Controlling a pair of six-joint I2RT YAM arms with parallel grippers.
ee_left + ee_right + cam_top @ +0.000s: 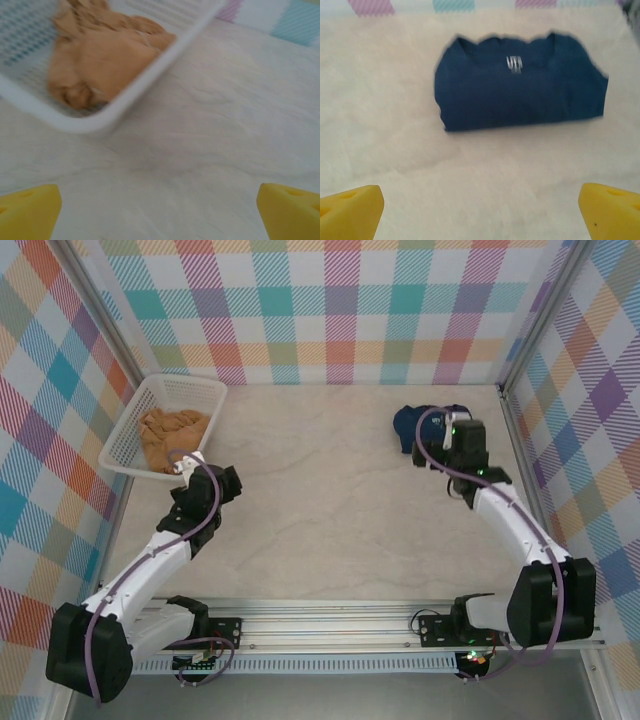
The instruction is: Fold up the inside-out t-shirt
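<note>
Right wrist: navy t-shirt (520, 102), a compact folded rectangle, pale collar mark (514, 64) uppermost.

I see a navy t-shirt (520, 100) with a pale striped mark (514, 64), a tan-orange garment (110, 60), a white basket (165, 61), a cream marbled desk (330, 510) and pastel plaid walls (340, 310).

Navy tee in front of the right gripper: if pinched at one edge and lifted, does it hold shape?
Probably not. The navy t-shirt is soft cloth lying in loose folded layers, so it would likely droop and unfold. It is likely light. If pushed, its wavy edges suggest bunching rather than sliding whole.
</note>
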